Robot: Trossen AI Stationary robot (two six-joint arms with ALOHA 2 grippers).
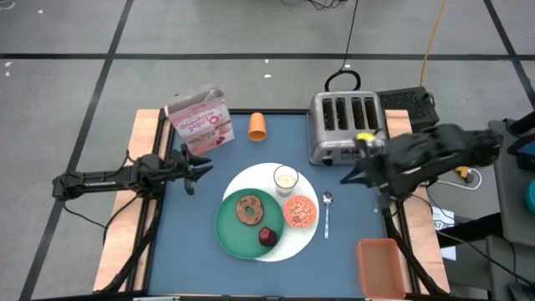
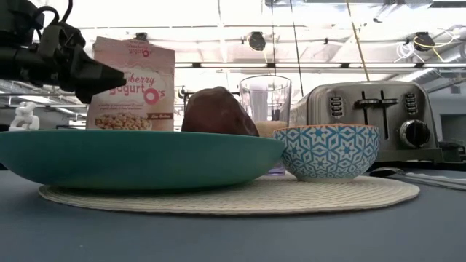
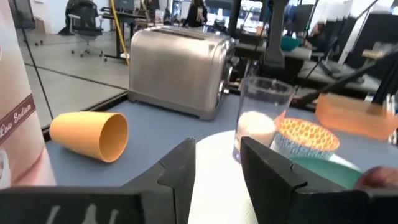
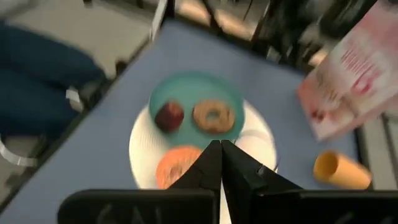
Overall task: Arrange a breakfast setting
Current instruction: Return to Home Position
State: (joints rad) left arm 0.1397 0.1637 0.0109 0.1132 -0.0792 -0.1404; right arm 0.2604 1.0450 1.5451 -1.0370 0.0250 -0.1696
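The white round disc [image 1: 311,237] lies in the middle of the blue table. On it rest the green plate [image 1: 232,230] with the brown bagel [image 1: 249,209] and the dark red fruit [image 1: 267,237], the milky glass [image 1: 286,178] and the patterned bowl [image 1: 300,211]. The metal spoon [image 1: 327,213] lies on the table beside the disc's right rim. My left gripper [image 1: 194,167] hovers at the table's left side, pointing level toward the disc, fingers a little apart with nothing between them [image 3: 216,168]. My right gripper [image 4: 221,149] is shut and empty, raised above the table's right side [image 1: 351,176].
A silver toaster [image 1: 347,125] stands at the back right. A pink cereal box [image 1: 199,117] stands at the back left. An orange cup [image 1: 257,126] lies on its side between them. An orange-pink tray [image 1: 380,266] sits at the near right corner.
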